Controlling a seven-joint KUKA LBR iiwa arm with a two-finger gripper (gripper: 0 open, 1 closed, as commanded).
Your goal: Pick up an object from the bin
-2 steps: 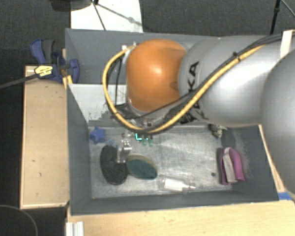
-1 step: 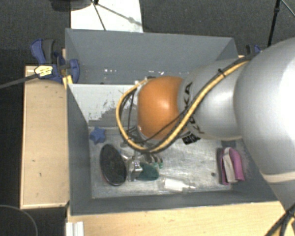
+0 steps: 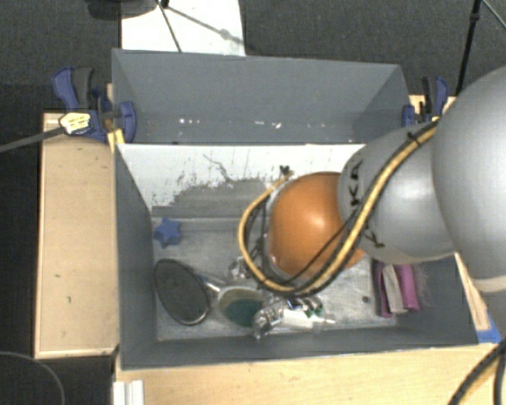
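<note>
Hanging low over the lower middle of the bin point(image 3: 137, 251), the arm point(image 3: 455, 184) seems to be at the grasp step. Its orange cover point(image 3: 308, 222) hides the jaws, so I cannot tell whether they are open or hold anything. Beneath it lie a teal disc point(image 3: 239, 311) and a white-green bit point(image 3: 309, 312). The next move likely calls for a firm grip and a straight lift. A dark oval point(image 3: 183, 292) crowds the disc at lower left. A blue piece point(image 3: 167, 232) and purple strips point(image 3: 401, 287) lie apart.

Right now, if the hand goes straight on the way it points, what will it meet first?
Probably the teal round thing, lying just left of the hand. Depth is unclear, so it may instead reach the bare bin floor.
</note>
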